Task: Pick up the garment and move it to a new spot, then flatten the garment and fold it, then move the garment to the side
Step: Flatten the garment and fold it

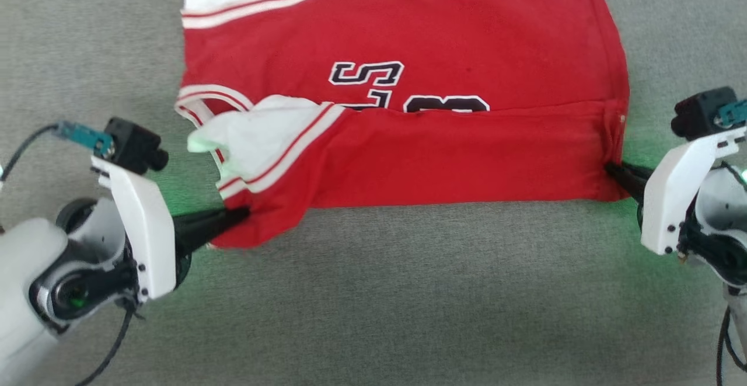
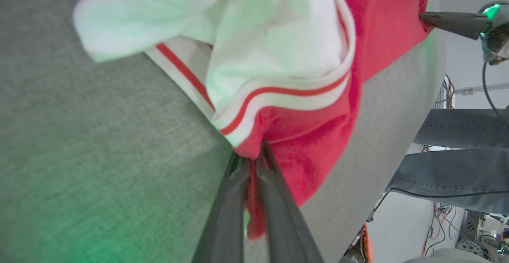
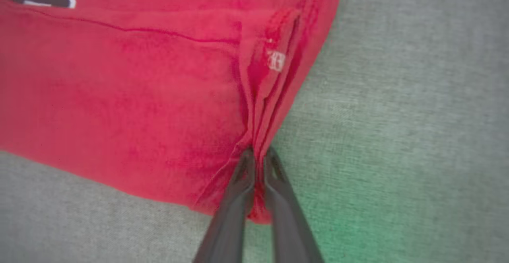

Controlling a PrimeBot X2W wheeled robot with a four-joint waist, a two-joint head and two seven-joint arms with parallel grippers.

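- Looks to be mid-fold: red shirt (image 1: pixel 443 158) spread sideways across the grey worktop (image 1: pixel 373 292), neck end to the left, hem to the right, near long side already turned up over the lower half of the black print (image 1: pixel 365 74).
- Grip of the left pincer (image 1: pixel 242 215): clamped tight on red cloth at the near left corner, just below the striped trim (image 1: pixel 292 148) and the bunched white sleeve (image 1: pixel 262 135).
- Grip of the right pincer (image 1: pixel 610 169): closed on the hem at the right end of the turned-up flap, cloth drawn into pleats at the tips.
- Next move, as a guess: lay both held ends down together and let go, with the flap still folded.
- Calls for equal height and pace on both sides and a taut line between the grips, or else a sagging middle and a crooked crease.
- Needs care with the loose sleeve, likely to drag or slip out of the fold.
- From the head: whole layout, both grips at once, straight near edge.
- From the left wrist: red cloth pinched between the fingers (image 2: pixel 226 207), a tail of it hanging past the tips, plus the worktop edge and a person's legs (image 2: pixel 457 163) in jeans beyond it.
- From the right wrist: stacked hem layers squeezed together and a small white label (image 3: pixel 276 61); hard to tell how many layers are caught, perhaps not all.
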